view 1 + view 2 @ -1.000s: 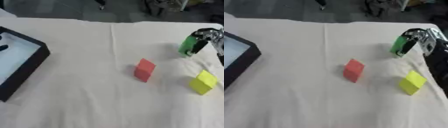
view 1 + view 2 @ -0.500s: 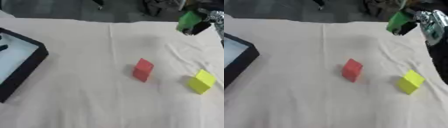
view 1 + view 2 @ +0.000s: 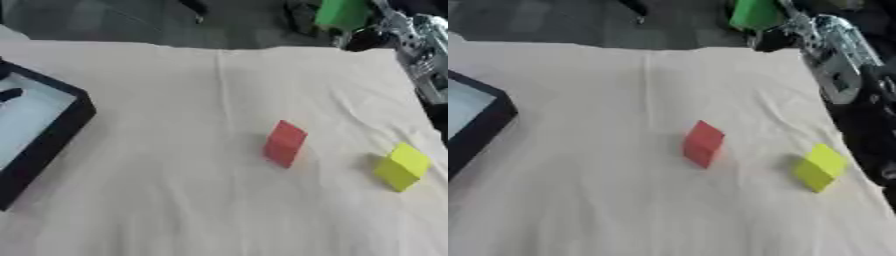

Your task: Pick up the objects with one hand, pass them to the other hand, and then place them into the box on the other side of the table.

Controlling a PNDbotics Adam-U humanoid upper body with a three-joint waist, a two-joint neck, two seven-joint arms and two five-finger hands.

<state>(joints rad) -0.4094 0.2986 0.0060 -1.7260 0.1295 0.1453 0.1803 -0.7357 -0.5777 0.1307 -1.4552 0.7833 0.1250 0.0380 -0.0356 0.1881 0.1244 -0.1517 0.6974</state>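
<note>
Now R hand (image 3: 785,27) lifted green block (image 3: 343,12) higher.

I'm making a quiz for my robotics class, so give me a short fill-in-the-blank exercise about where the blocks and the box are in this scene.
1. The right robot hand holds the ____ block up above the table's far edge.
2. The red rectangular block stands on the cream tablecloth, to the left of the ____ block.
3. The black-walled box sits at the table's ____ side.

Missing words: green; yellow; left
</note>
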